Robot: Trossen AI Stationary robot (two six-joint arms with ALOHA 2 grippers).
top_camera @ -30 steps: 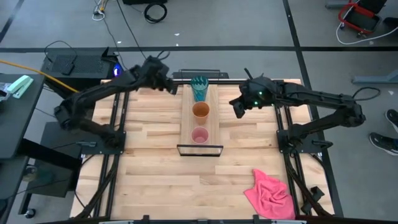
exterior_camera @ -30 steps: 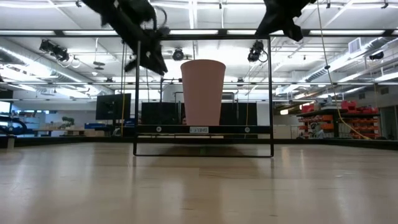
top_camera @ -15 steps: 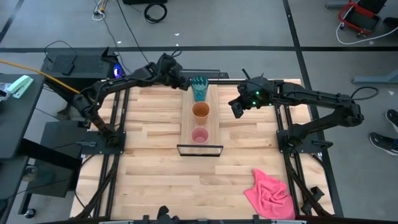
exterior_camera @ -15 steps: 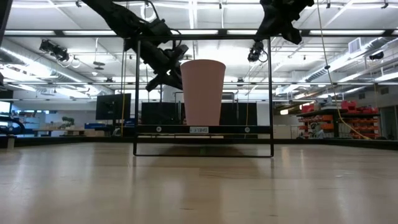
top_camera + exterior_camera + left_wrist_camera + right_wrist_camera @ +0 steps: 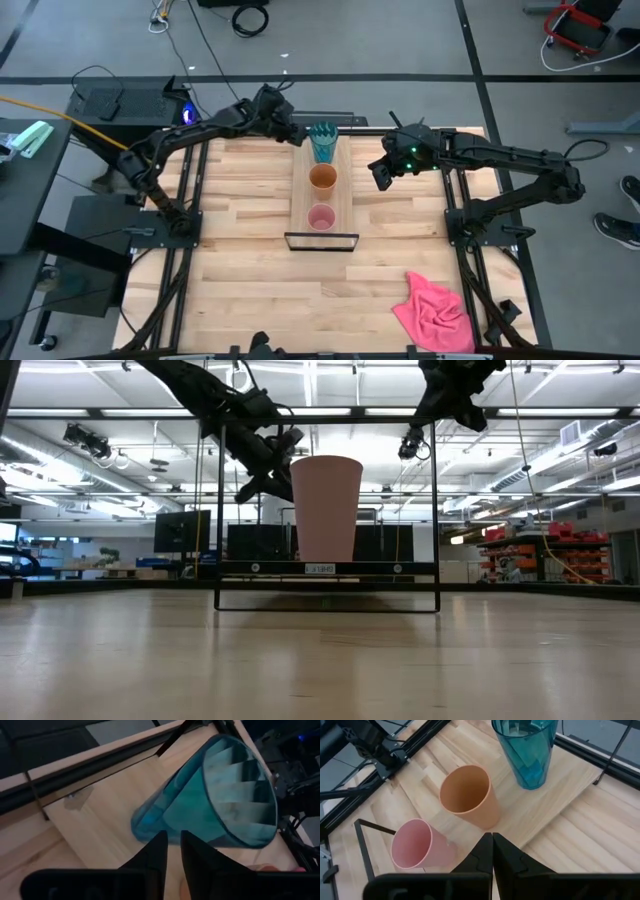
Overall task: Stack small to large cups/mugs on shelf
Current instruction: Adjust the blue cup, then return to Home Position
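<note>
Three cups stand upright in a row on the long light-wood shelf. The teal tumbler is at the far end, the orange-brown cup in the middle and the small pink cup at the near end by the black frame. My left gripper is shut, with its fingertips close against the tumbler's left side. My right gripper is shut and empty. It hovers right of the shelf, level with the orange-brown cup. My left gripper slants down at the tumbler's wall from the table's left. I cannot tell whether its shut fingertips touch the wall. The tumbler stands upright on the shelf.
A pink cloth lies crumpled at the table's near right corner. In the low view the shelf's tall black frame rises around the pink cup. Bare tabletop lies on both sides of the shelf.
My left gripper has gone toward the table's right edge and a little down, up to the teal tumbler's left side, and then stayed there. The cups have kept their places.
</note>
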